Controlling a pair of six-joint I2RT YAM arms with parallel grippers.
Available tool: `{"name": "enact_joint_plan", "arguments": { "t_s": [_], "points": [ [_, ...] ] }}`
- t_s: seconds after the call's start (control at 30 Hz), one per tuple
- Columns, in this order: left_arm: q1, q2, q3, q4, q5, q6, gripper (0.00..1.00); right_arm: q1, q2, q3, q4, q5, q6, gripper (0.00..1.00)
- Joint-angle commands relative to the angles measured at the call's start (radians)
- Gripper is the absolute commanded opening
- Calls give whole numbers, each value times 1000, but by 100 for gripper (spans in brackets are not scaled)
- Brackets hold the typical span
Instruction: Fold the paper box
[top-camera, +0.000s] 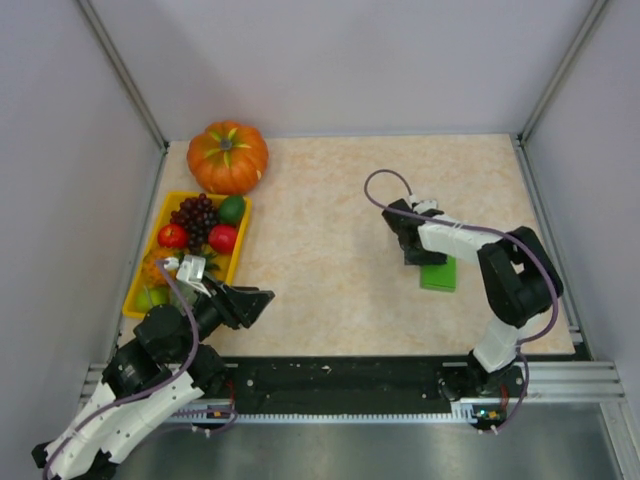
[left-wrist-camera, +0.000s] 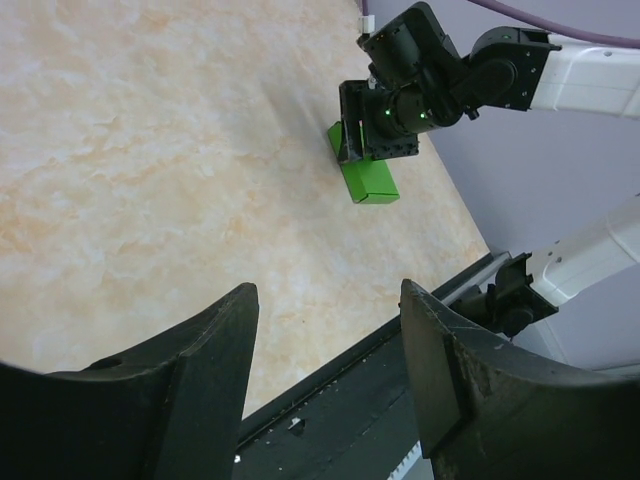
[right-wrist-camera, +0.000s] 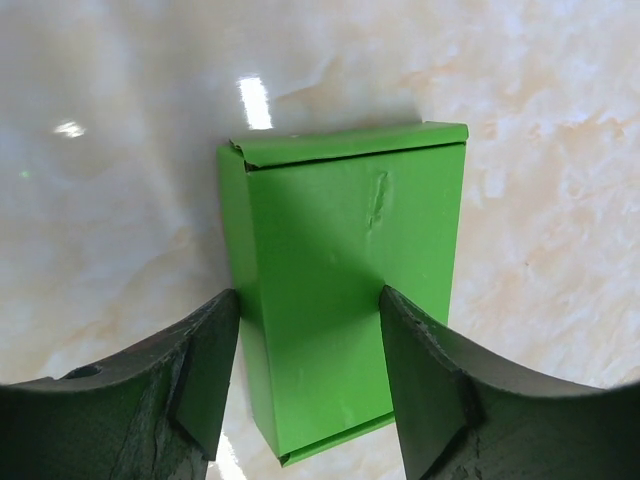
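Two-arm rig during box folding. The right arm rose from its base at the near right edge of the desk (top-camera: 330, 200), bent at a raised elbow and reached leftward and away, wrist turned downward. The right gripper (right-wrist-camera: 307, 300) stood part shut at the paper box (right-wrist-camera: 350, 260); one finger lay over the box's left edge and the other over its top face, and whether they touched the card could not be told. The box lay flat on the desk right of centre, already a closed rectangular carton, with an end flap folded over and a small dent in its upper face. The left arm was folded low at the near left corner; the left gripper (left-wrist-camera: 328, 290) was released, holding nothing, pointing rightward beside the yellow tray (top-camera: 135, 290) of fruit.
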Motion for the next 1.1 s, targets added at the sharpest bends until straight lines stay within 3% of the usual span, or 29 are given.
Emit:
{"name": "enact_joint_plan", "arguments": {
  "t_s": [0.0, 0.3, 0.57, 0.73, 1.07],
  "points": [
    [4, 21, -1, 92, 43, 37, 63, -111, -46, -58, 17, -128, -16, 57],
    [4, 24, -11, 155, 83, 46, 63, -207, -25, -3, 23, -90, -339, 57],
    [4, 5, -90, 321, 198, 2, 63, -340, 3, -34, 46, 8, -570, 56],
    [2, 7, -93, 343, 262, 2, 63, -487, -42, -51, 74, 22, -618, 54],
    [4, 4, -82, 333, 342, 2, 63, -549, 7, -89, 138, 76, -682, 53]
  ]
}}
